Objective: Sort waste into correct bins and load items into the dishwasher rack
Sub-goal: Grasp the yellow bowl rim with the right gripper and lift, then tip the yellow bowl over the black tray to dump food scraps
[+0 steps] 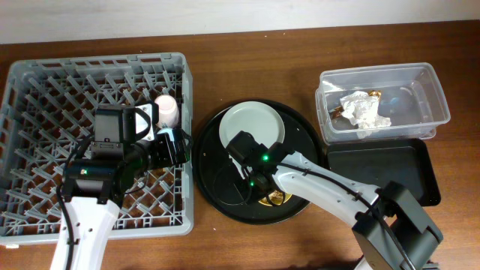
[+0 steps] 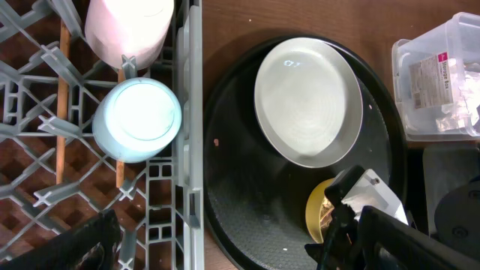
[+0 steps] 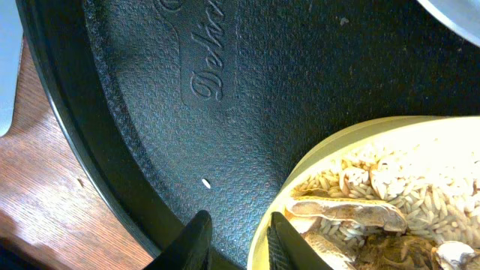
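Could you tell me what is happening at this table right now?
The right tool is open at the rim of the yellow bowl, which holds food scraps and sits on the round black tray beside the grey plate. The left tool hangs over the dishwasher rack, where the pink cup and blue cup already stand. The napkin lies in the clear tub.
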Controlling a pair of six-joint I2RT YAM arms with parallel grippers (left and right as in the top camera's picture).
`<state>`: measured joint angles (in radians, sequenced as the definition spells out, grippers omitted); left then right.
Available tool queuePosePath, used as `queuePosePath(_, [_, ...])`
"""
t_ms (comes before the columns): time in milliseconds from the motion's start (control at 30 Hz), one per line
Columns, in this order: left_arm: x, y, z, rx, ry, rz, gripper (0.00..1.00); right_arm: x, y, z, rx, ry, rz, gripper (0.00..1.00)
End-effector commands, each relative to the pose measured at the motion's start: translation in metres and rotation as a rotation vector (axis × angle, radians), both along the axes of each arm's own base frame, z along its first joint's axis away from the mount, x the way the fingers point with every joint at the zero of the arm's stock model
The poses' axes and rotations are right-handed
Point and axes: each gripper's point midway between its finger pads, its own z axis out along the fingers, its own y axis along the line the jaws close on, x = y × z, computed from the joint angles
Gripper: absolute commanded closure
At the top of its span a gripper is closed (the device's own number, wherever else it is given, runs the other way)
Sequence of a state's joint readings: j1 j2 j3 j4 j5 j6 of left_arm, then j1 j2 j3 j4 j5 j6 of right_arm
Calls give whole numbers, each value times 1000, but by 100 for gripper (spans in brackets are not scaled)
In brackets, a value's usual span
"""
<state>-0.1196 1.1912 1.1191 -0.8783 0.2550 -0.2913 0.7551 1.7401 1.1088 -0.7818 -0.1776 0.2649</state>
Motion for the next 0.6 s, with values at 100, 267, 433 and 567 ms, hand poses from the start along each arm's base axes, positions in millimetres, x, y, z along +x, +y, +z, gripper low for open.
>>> queuePosePath(100, [1,-2,4,-4,-12,-13,1,-9,-13,-16,-55,31,-10,80])
queuePosePath(267, [1,-2,4,-4,-13,-13,1,-9,-14,-12,-57,33,-12,94])
queuePosePath(433, [1,-2,4,-4,-13,-13,1,19,-14,86,24,-49,-86,96])
queuePosePath(567, [1,-2,4,-4,-13,-13,1,51,-110,133,60,-47,-363,96])
